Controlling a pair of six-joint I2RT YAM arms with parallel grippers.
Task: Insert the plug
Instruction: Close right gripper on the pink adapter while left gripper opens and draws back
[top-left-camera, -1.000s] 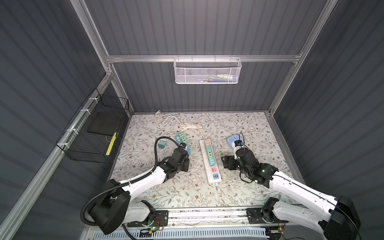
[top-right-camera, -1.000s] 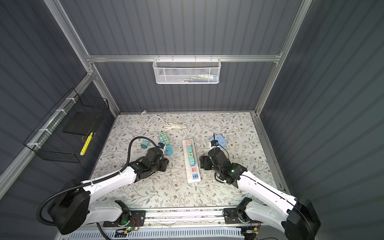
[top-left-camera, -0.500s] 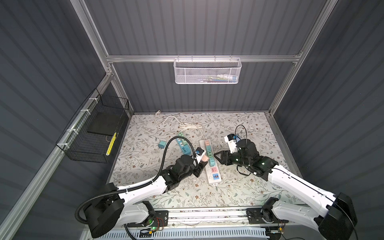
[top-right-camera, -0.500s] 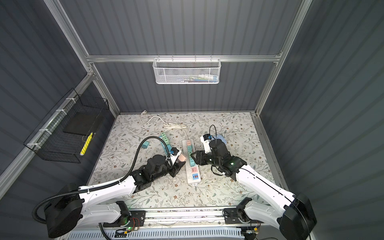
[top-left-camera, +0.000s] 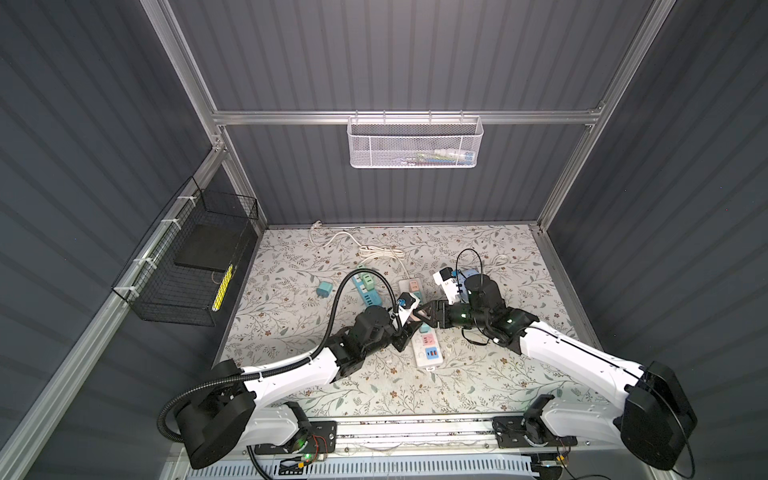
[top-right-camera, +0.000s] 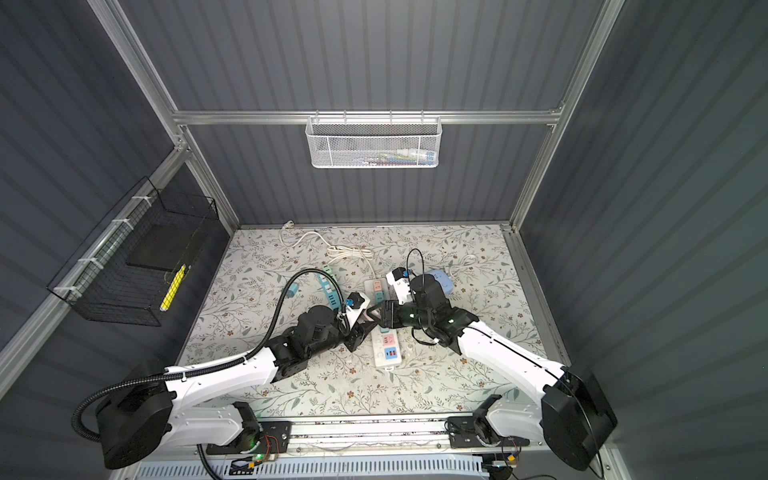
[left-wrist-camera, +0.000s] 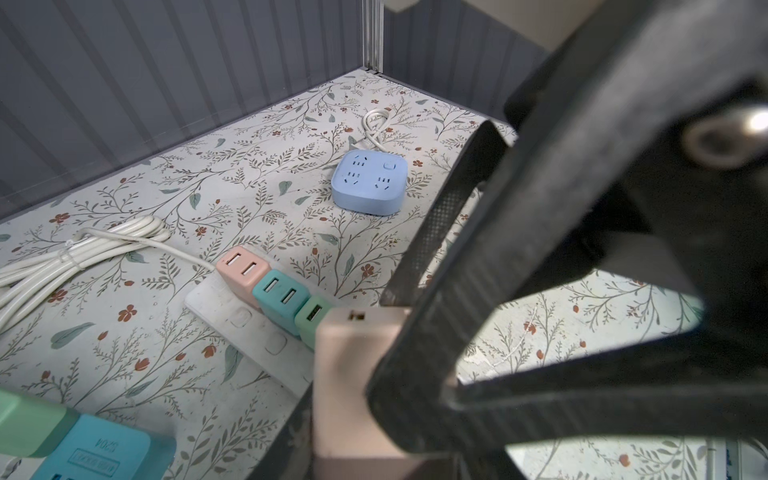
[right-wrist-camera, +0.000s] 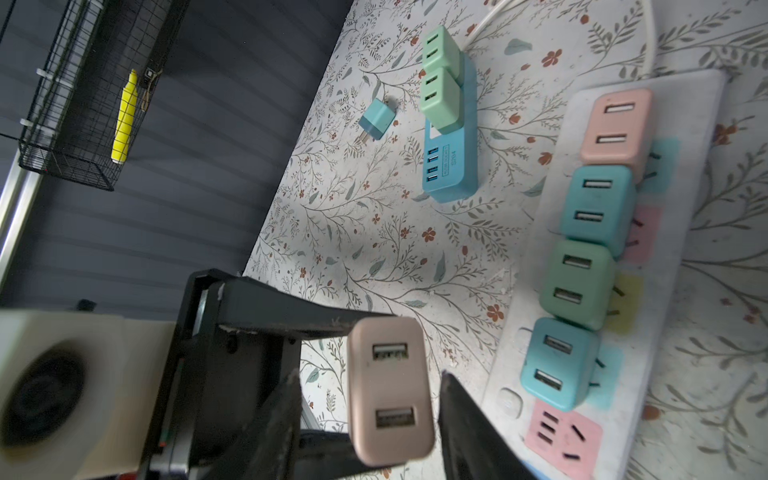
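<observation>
Left gripper (top-left-camera: 409, 323), carrying the pink plug (right-wrist-camera: 388, 390), has moved from beside the blue power strip (top-left-camera: 365, 286) to above the middle of the white power strip (top-left-camera: 428, 353), with its arm now reaching further across the mat. Right gripper (right-wrist-camera: 370, 376) has swung in from just right of the white strip to meet the plug. Its jaws have narrowed and now flank the plug, with a gap showing on one side.
</observation>
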